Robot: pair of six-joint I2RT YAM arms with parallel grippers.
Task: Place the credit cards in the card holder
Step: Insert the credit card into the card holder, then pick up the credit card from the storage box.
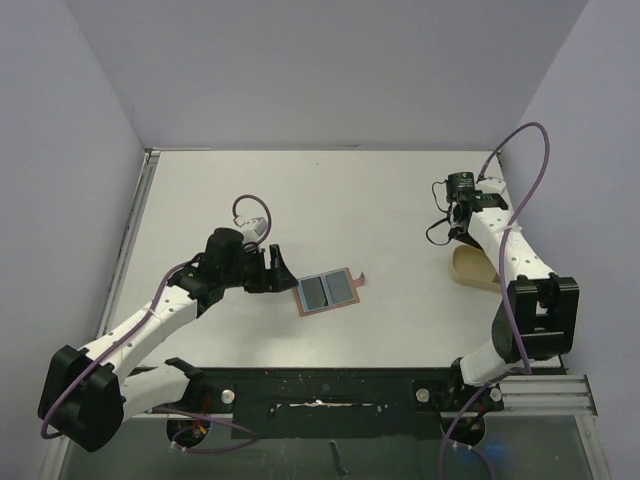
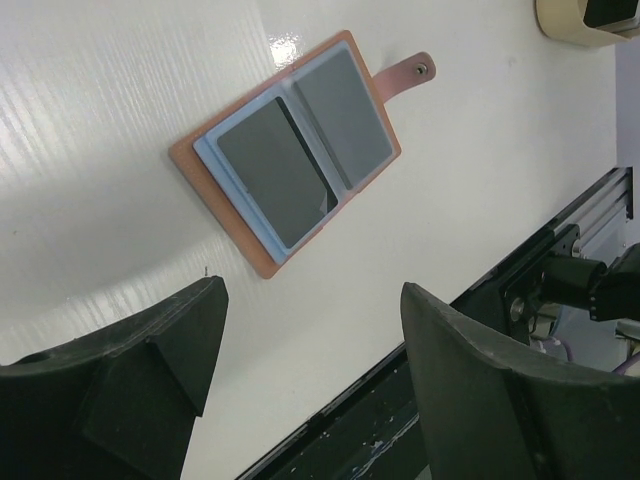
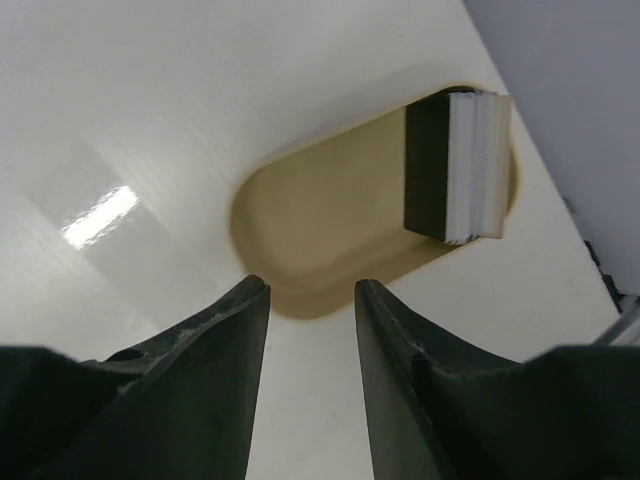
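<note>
The card holder [image 1: 327, 291] lies spread open on the table, its reddish-brown leather [image 2: 243, 246] showing round the edge and its snap tab [image 2: 412, 72] pointing away. Two grey-blue panels lie on its halves: one [image 2: 275, 172] rests on a pale blue layer, the other [image 2: 342, 105] beside it. Whether they are the holder's pockets themselves or cards, tucked in or not, I cannot tell. My left gripper [image 1: 278, 270] [image 2: 312, 330] hovers just left of the holder, open and empty. My right gripper [image 1: 458, 218] [image 3: 310, 300] hangs far to the right over the table, open, with nothing between its fingers.
A tan oval tray [image 1: 472, 272] [image 3: 320, 215] lies under the right arm, and a black-and-white block [image 3: 458, 165] stands at its far end. The tray's rim [image 2: 565, 25] also shows in the left wrist view. A black rail [image 1: 330, 395] runs along the near table edge.
</note>
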